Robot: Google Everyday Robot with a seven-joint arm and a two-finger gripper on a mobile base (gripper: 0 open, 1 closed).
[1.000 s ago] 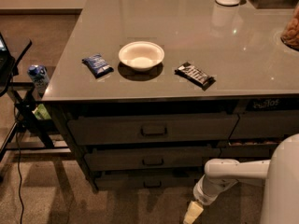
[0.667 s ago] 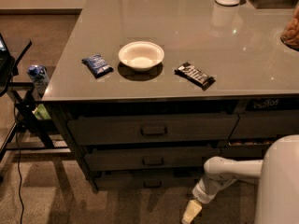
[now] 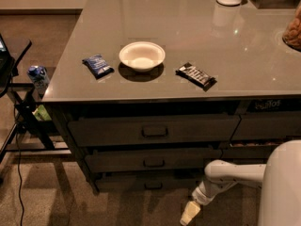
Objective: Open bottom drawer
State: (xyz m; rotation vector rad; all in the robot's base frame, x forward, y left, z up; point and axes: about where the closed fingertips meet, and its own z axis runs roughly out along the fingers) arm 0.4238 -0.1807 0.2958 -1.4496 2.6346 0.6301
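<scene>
Leftward a touch, gripper (image 3: pixel 190 213) hangs below-right of bottom drawer (image 3: pixel 136 182) (apart).

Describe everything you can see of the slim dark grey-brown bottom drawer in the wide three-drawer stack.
The slim dark grey-brown bottom drawer is the lowest, narrowest front of the wide stack, just above the carpet. It looks matte, with a small rectangular handle at its centre. It sits level, shadowed beneath the middle drawer, and appears shut. Nothing touches it: the cream-tipped gripper hangs low to its right, near the floor, apart from the front.
</scene>
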